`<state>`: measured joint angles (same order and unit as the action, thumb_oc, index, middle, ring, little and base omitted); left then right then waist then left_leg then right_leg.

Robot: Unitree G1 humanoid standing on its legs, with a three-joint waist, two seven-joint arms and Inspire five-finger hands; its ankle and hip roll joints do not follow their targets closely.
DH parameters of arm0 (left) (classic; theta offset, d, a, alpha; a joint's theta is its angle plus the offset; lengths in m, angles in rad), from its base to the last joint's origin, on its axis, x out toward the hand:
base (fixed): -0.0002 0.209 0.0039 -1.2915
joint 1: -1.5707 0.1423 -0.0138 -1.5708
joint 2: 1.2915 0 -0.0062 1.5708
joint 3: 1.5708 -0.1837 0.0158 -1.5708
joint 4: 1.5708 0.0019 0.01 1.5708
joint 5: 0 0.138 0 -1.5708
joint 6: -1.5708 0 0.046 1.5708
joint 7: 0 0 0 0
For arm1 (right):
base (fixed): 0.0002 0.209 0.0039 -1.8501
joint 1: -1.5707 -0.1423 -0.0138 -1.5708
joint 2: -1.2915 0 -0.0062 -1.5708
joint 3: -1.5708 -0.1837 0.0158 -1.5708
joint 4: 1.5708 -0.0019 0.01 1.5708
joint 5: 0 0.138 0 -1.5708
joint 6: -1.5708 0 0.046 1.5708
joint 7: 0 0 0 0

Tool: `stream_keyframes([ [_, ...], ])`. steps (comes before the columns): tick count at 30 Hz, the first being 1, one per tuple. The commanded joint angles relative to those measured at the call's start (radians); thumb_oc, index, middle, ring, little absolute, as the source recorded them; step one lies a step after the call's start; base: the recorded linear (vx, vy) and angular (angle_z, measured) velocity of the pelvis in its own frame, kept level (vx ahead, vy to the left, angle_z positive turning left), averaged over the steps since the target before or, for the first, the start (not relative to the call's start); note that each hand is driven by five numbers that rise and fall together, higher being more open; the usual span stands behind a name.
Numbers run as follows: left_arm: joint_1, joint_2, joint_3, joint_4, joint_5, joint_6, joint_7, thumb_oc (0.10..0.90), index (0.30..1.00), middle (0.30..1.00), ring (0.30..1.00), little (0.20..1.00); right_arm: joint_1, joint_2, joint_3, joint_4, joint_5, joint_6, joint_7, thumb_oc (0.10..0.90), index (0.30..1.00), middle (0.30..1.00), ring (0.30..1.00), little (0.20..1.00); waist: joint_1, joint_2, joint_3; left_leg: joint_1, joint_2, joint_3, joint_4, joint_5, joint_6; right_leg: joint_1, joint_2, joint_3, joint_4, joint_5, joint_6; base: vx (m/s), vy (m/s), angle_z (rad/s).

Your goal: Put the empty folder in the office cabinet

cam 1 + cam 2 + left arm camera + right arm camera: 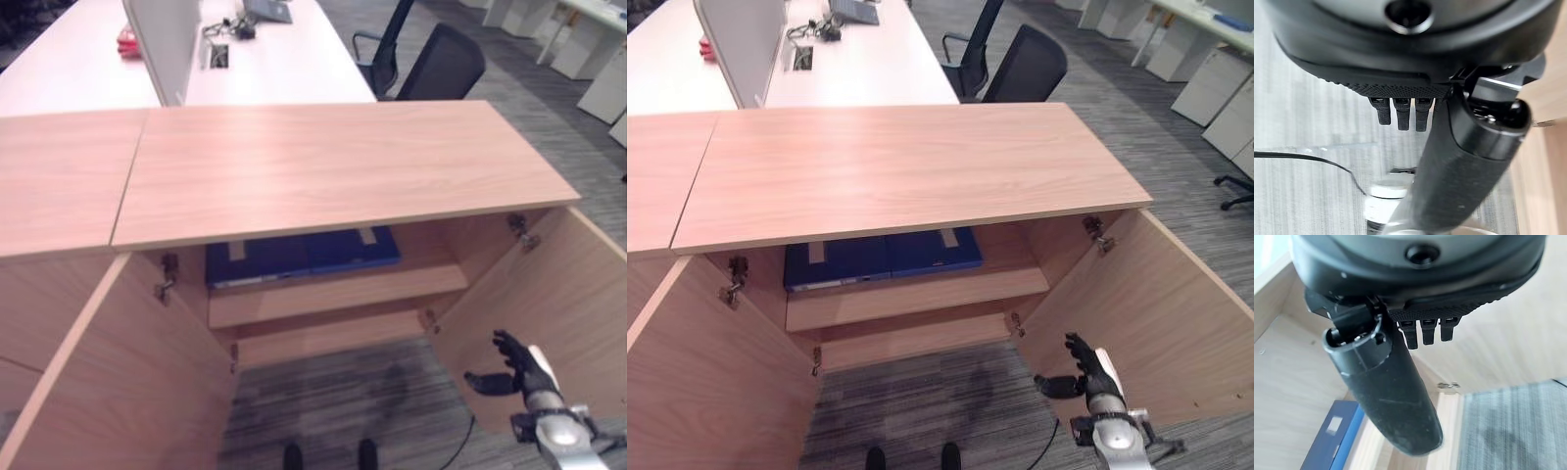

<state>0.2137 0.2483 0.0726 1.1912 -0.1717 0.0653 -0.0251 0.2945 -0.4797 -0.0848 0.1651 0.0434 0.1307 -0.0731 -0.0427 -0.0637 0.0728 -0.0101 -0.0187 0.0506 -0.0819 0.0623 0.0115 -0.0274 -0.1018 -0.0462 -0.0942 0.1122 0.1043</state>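
Folder: the flat blue folder [302, 257] was laid on the shelf of the open light-wood cabinet [333, 176], at 12 o'clock.
Right robot hand [517, 370]: released, empty, beside the right door at 4 o'clock.
Left robot hand [1400, 110]: fingers kept relaxed, nothing held.
Judgement: placement seemingly completed.

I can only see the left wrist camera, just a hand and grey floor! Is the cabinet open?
Observer: Yes. Both cabinet doors stand wide open; the right door swings out toward the robot.
Operator: Where's the folder?
Observer: Blue folders lie flat on the shelf inside, under the wooden top.
Operator: What's the other hand doing?
Observer: The right hand hangs in front of the right door, fingers relaxed, holding nothing.
Operator: And my hand, is it holding anything?
Observer: The left hand looks empty too, above the carpet beside the left door.
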Motion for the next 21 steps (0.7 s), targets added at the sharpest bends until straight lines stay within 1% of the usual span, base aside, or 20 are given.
stream_keyframes([
  [1, 0.0, 0.027, -0.022, 0.052, 0.078, -0.006, 0.019, 0.8, 0.9, 0.9, 0.9, 0.9, -0.077, -0.052, -0.085, -0.09, 0.024, -0.082, -0.018, 0.8, 0.9, 0.9, 0.9, 0.9, 0.011, 0.01, -0.029, 0.011, -0.017, -0.029, -0.005, -0.099, 0.017, -0.032, -0.003, -0.057, 0.031, -0.033, 0.033, 0.0, 0.093, -0.27],
  [2, -0.014, 0.027, -0.011, 0.096, 0.113, 0.003, 0.021, 0.8, 0.9, 0.9, 0.9, 0.9, -0.052, -0.037, -0.103, -0.087, 0.036, -0.082, -0.013, 0.8, 0.9, 0.9, 0.9, 0.9, -0.005, 0.013, -0.029, 0.017, -0.019, -0.019, -0.005, -0.101, 0.018, -0.036, -0.006, -0.046, 0.044, -0.033, 0.035, -0.01, 0.057, -0.26],
  [5, -0.024, 0.024, -0.023, 0.111, 0.159, 0.003, 0.027, 0.8, 0.9, 0.9, 0.9, 0.9, -0.037, -0.025, -0.136, -0.067, 0.063, -0.082, -0.021, 0.8, 0.9, 0.9, 0.9, 0.9, -0.037, 0.016, -0.023, 0.025, -0.021, 0.012, -0.005, -0.109, 0.024, -0.055, -0.007, -0.017, 0.057, -0.024, 0.04, -0.01, 0.068, -0.29],
  [6, -0.024, 0.024, -0.023, 0.111, 0.159, 0.003, 0.027, 0.8, 0.9, 0.9, 0.9, 0.9, -0.036, -0.025, -0.137, -0.068, 0.063, -0.082, -0.021, 0.8, 0.9, 0.9, 0.9, 0.9, -0.034, 0.016, -0.022, 0.026, -0.021, 0.014, -0.005, -0.11, 0.025, -0.056, -0.007, -0.015, 0.058, -0.024, 0.041, -0.01, 0.049, -0.45],
  [8, -0.029, 0.02, -0.035, 0.104, 0.16, -0.003, 0.024, 0.8, 0.9, 0.9, 0.9, 0.9, -0.036, -0.019, -0.151, -0.056, 0.089, -0.085, -0.033, 0.8, 0.9, 0.9, 0.9, 0.9, -0.05, 0.016, -0.016, 0.036, -0.021, 0.04, -0.005, -0.117, 0.029, -0.068, -0.003, 0.009, 0.059, -0.014, 0.044, -0.02, 0.061, -0.51],
  [9, -0.037, 0.017, -0.048, 0.091, 0.156, -0.009, 0.024, 0.8, 0.9, 0.9, 0.9, 0.9, -0.032, -0.003, -0.172, -0.049, 0.131, -0.095, -0.042, 0.8, 0.9, 0.9, 0.9, 0.9, -0.066, 0.014, -0.009, 0.043, -0.021, 0.067, -0.005, -0.122, 0.034, -0.079, 0.002, 0.029, 0.06, -0.005, 0.048, -0.02, 0.071, -0.6],
  [12, -0.054, 0.019, -0.072, 0.08, 0.171, -0.014, 0.031, 0.8, 0.9, 0.9, 0.9, 0.9, -0.017, 0.023, -0.198, -0.029, 0.177, -0.107, -0.054, 0.8, 0.9, 0.9, 0.9, 0.9, -0.086, 0.011, 0.0, 0.049, -0.019, 0.095, -0.005, -0.129, 0.038, -0.094, 0.001, 0.043, 0.071, -0.001, 0.055, -0.04, 0.025, -0.71],
  [13, -0.062, 0.03, -0.071, 0.054, 0.157, -0.017, 0.036, 0.8, 0.9, 0.9, 0.9, 0.9, -0.029, 0.035, -0.201, -0.014, 0.192, -0.113, -0.07, 0.8, 0.9, 0.9, 0.9, 0.9, -0.076, 0.014, 0.028, 0.048, -0.006, 0.118, -0.005, -0.128, 0.04, -0.123, -0.023, -0.019, 0.116, -0.002, 0.065, -0.14, -0.083, -0.79],
  [14, -0.065, 0.037, -0.066, 0.032, 0.144, -0.017, 0.041, 0.8, 0.9, 0.9, 0.9, 0.9, -0.045, 0.042, -0.198, 0.001, 0.202, -0.116, -0.084, 0.8, 0.9, 0.9, 0.9, 0.9, -0.062, 0.023, 0.049, 0.049, 0.016, 0.143, -0.005, -0.125, 0.035, -0.128, -0.064, -0.104, 0.152, -0.018, 0.068, -0.16, -0.113, -0.52],
  [15, -0.068, 0.04, -0.06, 0.015, 0.133, -0.012, 0.045, 0.8, 0.9, 0.9, 0.9, 0.9, -0.048, 0.05, -0.203, -0.001, 0.21, -0.112, -0.09, 0.8, 0.9, 0.9, 0.9, 0.9, -0.057, 0.033, 0.057, 0.05, 0.038, 0.164, -0.005, -0.125, 0.027, -0.115, -0.105, -0.164, 0.167, -0.036, 0.058, -0.1, -0.095, -0.68],
  [16, -0.073, 0.044, -0.059, 0.01, 0.127, -0.011, 0.05, 0.8, 0.9, 0.9, 0.9, 0.9, -0.048, 0.059, -0.207, 0.007, 0.216, -0.109, -0.096, 0.8, 0.9, 0.9, 0.9, 0.9, -0.059, 0.035, 0.061, 0.053, 0.049, 0.173, -0.005, -0.124, 0.023, -0.106, -0.132, -0.189, 0.182, -0.04, 0.053, -0.06, -0.062, -0.84],
  [17, -0.082, 0.046, -0.057, 0.015, 0.123, -0.011, 0.055, 0.8, 0.9, 0.9, 0.9, 0.9, -0.052, 0.068, -0.219, 0.012, 0.226, -0.109, -0.106, 0.8, 0.9, 0.9, 0.9, 0.9, -0.062, 0.033, 0.062, 0.053, 0.053, 0.18, -0.005, -0.124, 0.022, -0.101, -0.149, -0.185, 0.188, -0.04, 0.055, -0.03, -0.048, -0.82],
  [18, -0.086, 0.044, -0.054, 0.021, 0.121, -0.011, 0.057, 0.8, 0.9, 0.9, 0.9, 0.9, -0.049, 0.078, -0.23, 0.015, 0.231, -0.107, -0.114, 0.8, 0.9, 0.9, 0.9, 0.9, -0.068, 0.026, 0.063, 0.055, 0.049, 0.182, -0.005, -0.126, 0.023, -0.104, -0.15, -0.161, 0.187, -0.033, 0.057, 0.01, -0.043, -0.62],
  [19, -0.087, 0.043, -0.051, 0.027, 0.124, -0.01, 0.059, 0.8, 0.9, 0.9, 0.9, 0.9, -0.04, 0.085, -0.241, 0.008, 0.234, -0.106, -0.122, 0.8, 0.9, 0.9, 0.9, 0.9, -0.07, 0.019, 0.06, 0.06, 0.042, 0.186, -0.005, -0.129, 0.026, -0.103, -0.143, -0.138, 0.174, -0.028, 0.061, 0.06, -0.044, -0.38],
  [21, -0.079, 0.041, -0.043, 0.044, 0.138, -0.01, 0.062, 0.8, 0.9, 0.9, 0.9, 0.9, -0.024, 0.092, -0.264, 0.009, 0.234, -0.106, -0.129, 0.8, 0.9, 0.9, 0.9, 0.9, -0.073, 0.001, 0.039, 0.073, 0.026, 0.194, -0.005, -0.141, 0.025, -0.079, -0.126, -0.121, 0.122, -0.026, 0.068, 0.1, -0.048, -0.24],
])
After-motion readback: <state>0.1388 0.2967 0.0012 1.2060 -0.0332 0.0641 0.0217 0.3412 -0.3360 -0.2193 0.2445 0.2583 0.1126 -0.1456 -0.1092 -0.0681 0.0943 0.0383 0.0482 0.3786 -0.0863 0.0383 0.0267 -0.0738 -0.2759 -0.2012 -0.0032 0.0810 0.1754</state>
